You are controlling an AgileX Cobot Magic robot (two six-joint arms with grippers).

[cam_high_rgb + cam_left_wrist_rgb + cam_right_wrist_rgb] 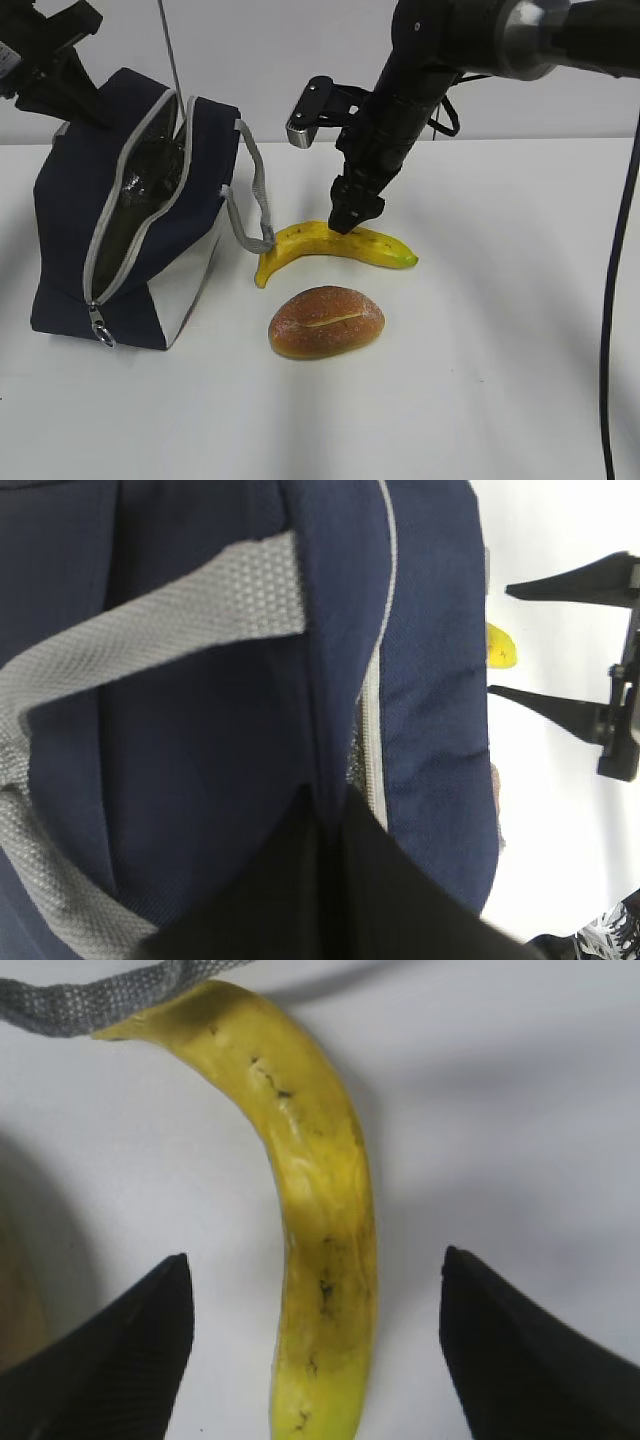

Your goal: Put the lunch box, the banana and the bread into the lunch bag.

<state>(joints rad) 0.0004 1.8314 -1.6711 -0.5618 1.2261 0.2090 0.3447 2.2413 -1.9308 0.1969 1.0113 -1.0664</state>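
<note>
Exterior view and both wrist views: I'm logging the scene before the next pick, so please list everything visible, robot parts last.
lunch bag: one, navy with white side panels and grey handles, left on the table, zipper open.
banana: one, yellow, lying right of the bag, one end against a grey handle.
bread: one, golden-brown, in front of the banana.
table: one, white.
left tool: one, black, shut, at the bag's top left.
right tool: one, black, open, fingers straddling the banana.

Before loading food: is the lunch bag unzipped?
Unzipped: the lunch bag gapes along its zipper, dark interior showing.
</note>
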